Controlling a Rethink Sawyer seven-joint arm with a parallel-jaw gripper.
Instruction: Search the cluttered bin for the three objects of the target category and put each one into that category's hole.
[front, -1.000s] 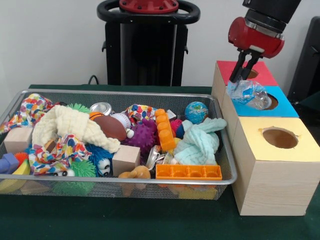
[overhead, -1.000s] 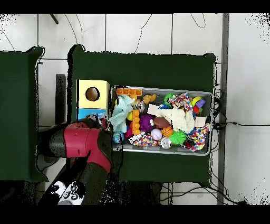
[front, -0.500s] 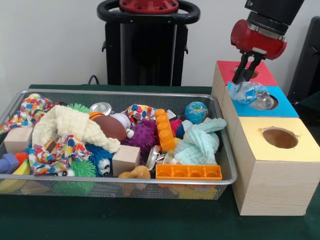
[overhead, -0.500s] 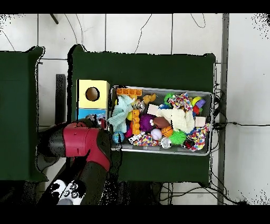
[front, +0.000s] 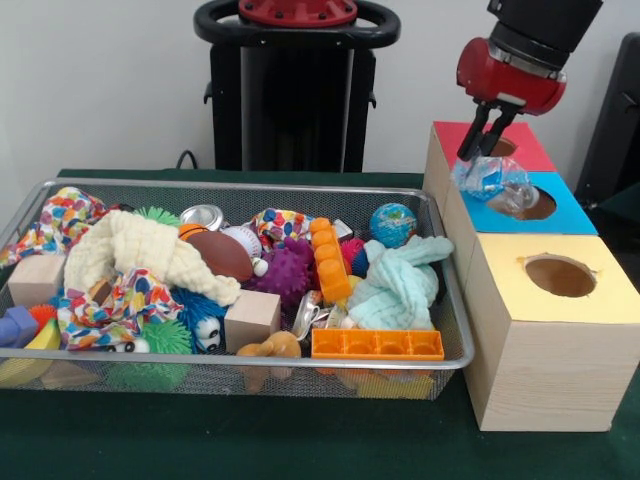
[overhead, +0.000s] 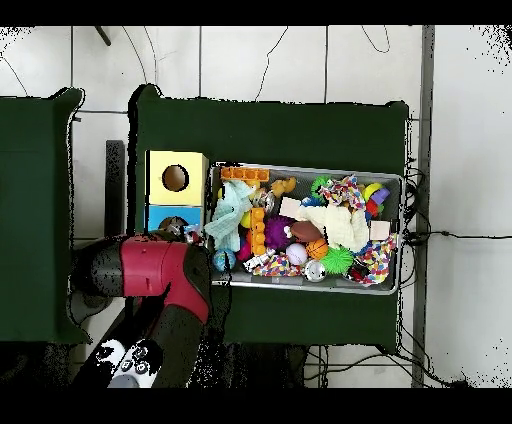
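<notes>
Hanging from the gripper (front: 480, 148) above the row of boxes, a crumpled clear plastic bottle (front: 497, 183) is seen in the front view, pinched at its upper edge between the two dark fingers, which are closed on it, while its body droops down and to the side over the blue box (front: 560, 215) and partly covers that box's hole (front: 532, 204). It is judged to be very light, thin-walled and springy: the creased shell can be expected to give under pressure, and the smooth plastic may slide out of a narrow pinch. A hold across a crease or near the firmer neck would be thought safer than one on the broad flat wall, though the neck cannot be made out clearly here. Because the bottle hangs off-centre from the fingers, it is likely to swing or to catch on the rim of the hole when let go, so it is best lined up lengthwise over the opening first. The red box (front: 520, 150) behind and the yellow box (front: 520, 290) in front are left with open holes. In the wire bin (front: 440, 365) the remaining clutter is heaped: a cream cloth (front: 150, 255), a mint knotted cloth (front: 400, 285), a globe ball (front: 393, 224), a wooden cube (front: 252, 318) and an orange block (front: 377, 344). In the overhead view the bottle is hidden beneath the red arm (overhead: 155, 270)
</notes>
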